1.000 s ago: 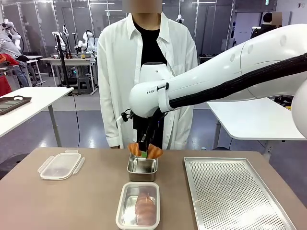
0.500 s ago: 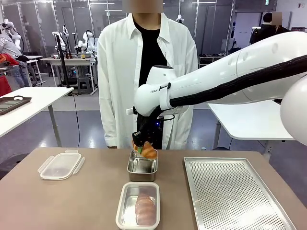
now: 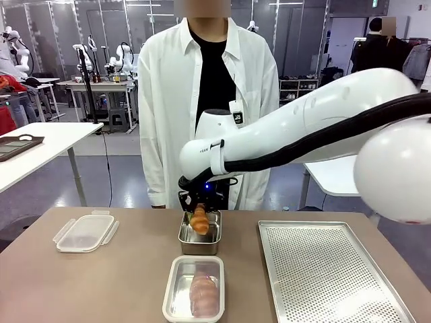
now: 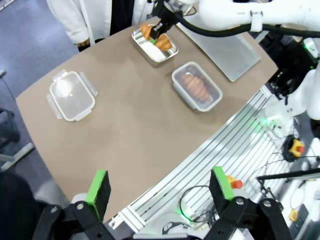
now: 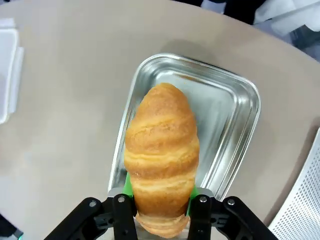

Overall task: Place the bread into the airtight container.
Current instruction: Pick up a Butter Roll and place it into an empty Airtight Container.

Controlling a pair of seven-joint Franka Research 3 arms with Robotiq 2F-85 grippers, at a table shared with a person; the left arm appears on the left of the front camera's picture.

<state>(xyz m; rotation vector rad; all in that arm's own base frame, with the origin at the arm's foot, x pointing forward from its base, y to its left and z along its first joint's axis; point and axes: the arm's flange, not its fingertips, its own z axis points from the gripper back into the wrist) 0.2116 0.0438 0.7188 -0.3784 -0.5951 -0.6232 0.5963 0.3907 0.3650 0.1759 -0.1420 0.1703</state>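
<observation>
My right gripper (image 3: 197,210) is shut on a golden croissant (image 3: 199,220), holding it just above a small steel tray (image 3: 199,246) at the table's far middle. In the right wrist view the croissant (image 5: 161,150) sits lengthwise between the green pads of that gripper (image 5: 161,210), over the empty tray (image 5: 227,117). The clear airtight container (image 3: 170,296) stands nearer me with one bread (image 3: 204,293) inside. My left gripper (image 4: 160,185) hangs open high above the table's near edge, looking down on the container (image 4: 176,75) and the tray (image 4: 149,51).
A clear lid (image 3: 85,232) with side clips lies at the table's left. A large perforated metal tray (image 3: 330,272) covers the right side. A person in a white shirt (image 3: 168,101) stands at the far edge, behind the steel tray.
The right wrist has turned, so the croissant went from lying crosswise to pointing end-on, and it has come down a little toward the steel tray.
</observation>
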